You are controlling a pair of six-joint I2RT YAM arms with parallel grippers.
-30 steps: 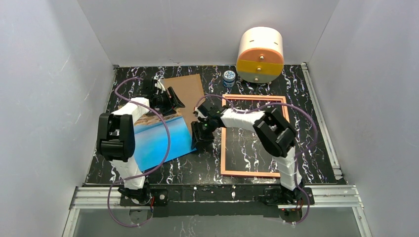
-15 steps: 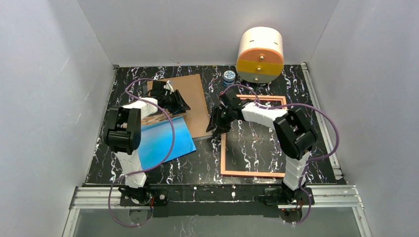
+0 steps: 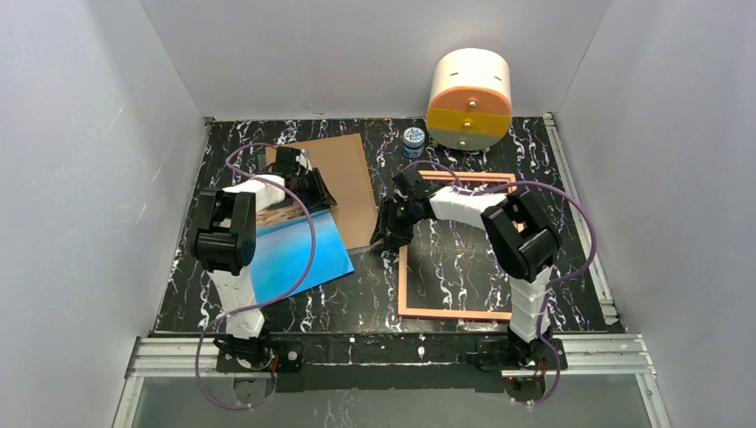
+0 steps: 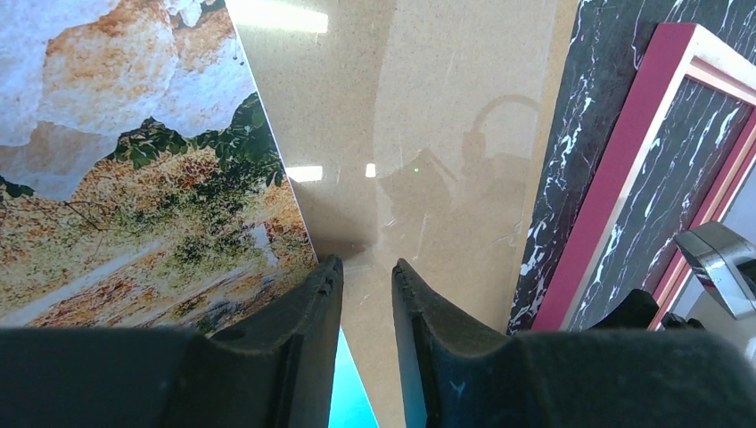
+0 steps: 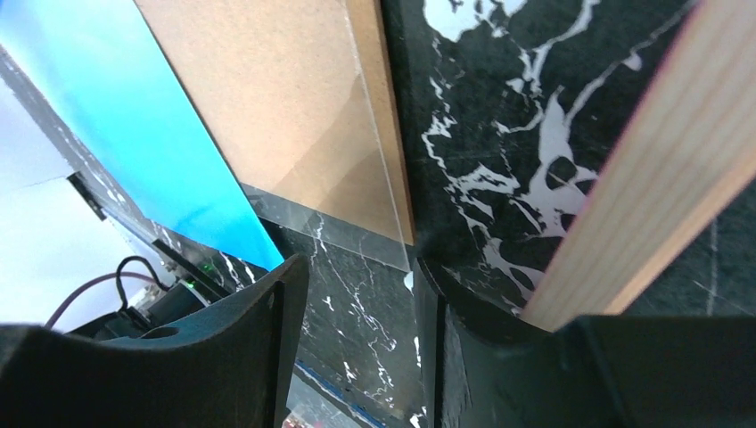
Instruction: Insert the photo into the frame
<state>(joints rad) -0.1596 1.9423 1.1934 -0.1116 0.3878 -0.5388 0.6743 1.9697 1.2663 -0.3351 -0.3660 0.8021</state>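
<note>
Left claw [image 4: 365, 265] has narrowed astride the photo [image 4: 134, 160] edge, not yet pinching; right claw [image 5: 361, 266] gapes empty. Photo lies left of frame [image 3: 455, 314], on the narrowed claw's side.

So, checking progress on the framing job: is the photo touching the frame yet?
Apart. The top view shows the photo lying left of the frame, with a strip of bare black table plainly between them.

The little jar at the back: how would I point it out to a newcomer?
Find the big cream drum with the orange and yellow face at the far edge of the table. Left of its base stands a little jar with a blue speckled lid. It alone is small and round; the brown board and picture frame nearby lie flat.
</note>
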